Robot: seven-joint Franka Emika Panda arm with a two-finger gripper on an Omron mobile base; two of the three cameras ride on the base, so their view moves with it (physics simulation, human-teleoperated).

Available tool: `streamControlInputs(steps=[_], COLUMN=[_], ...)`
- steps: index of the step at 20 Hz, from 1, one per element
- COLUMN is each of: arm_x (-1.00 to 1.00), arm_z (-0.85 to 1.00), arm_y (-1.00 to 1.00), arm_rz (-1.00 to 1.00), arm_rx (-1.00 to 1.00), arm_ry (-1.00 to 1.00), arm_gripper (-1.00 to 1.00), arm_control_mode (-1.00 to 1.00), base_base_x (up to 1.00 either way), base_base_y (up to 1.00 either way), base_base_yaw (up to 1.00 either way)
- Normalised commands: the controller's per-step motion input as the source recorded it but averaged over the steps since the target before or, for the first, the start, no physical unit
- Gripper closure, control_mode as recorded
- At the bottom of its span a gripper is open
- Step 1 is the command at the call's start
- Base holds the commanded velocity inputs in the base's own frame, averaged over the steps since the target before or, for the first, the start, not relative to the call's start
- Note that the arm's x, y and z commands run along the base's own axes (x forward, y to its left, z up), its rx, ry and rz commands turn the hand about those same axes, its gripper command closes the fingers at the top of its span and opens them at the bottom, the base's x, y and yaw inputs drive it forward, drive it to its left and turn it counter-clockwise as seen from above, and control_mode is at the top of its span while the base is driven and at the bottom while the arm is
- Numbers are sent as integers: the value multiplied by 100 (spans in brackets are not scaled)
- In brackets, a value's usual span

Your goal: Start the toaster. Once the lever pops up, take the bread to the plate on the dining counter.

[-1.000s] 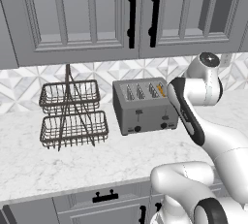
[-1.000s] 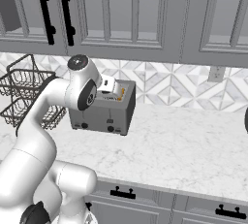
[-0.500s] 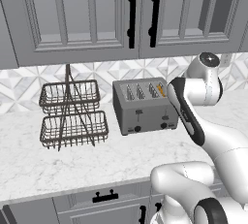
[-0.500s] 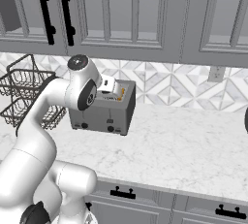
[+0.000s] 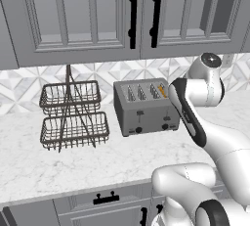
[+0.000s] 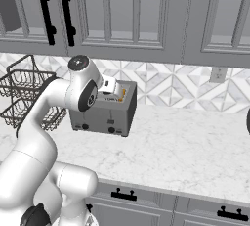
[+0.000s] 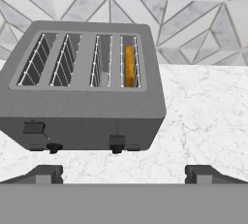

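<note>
The grey four-slot toaster (image 7: 82, 106) stands on the marble worktop against the tiled wall, also seen from both sides of the base (image 5: 146, 108) (image 6: 103, 113). The bread (image 7: 128, 66), golden-tan, sits deep in the rightmost slot (image 5: 161, 91). The lever (image 7: 116, 141), the right-hand tab, sits lower than the left tab (image 7: 34, 127). My gripper (image 7: 124, 174) hovers above and in front of the toaster, open, with nothing between its fingertips (image 7: 46, 173). From the right base camera the hand (image 6: 112, 89) is over the toaster's top. The plate and the dining counter are out of view.
A two-tier wire basket rack (image 5: 73, 115) stands left of the toaster (image 6: 22, 98). Grey upper cabinets (image 5: 132, 14) hang above the worktop. Bare marble (image 6: 195, 146) stretches to the right of the toaster, and a wall outlet (image 6: 218, 75) sits on the tiles.
</note>
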Motion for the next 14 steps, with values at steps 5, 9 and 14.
streamControlInputs(steps=[5, 9, 14], arm_x=[0, 0, 0], arm_z=[0, 0, 0], arm_y=[0, 0, 0], arm_rz=[0, 0, 0], arm_rx=[0, 0, 0], arm_ry=[0, 0, 0], arm_gripper=[-100, -100, -100], arm_control_mode=[-100, -100, -100], base_base_x=[0, 0, 0], base_base_y=[0, 0, 0], base_base_yaw=[0, 0, 0])
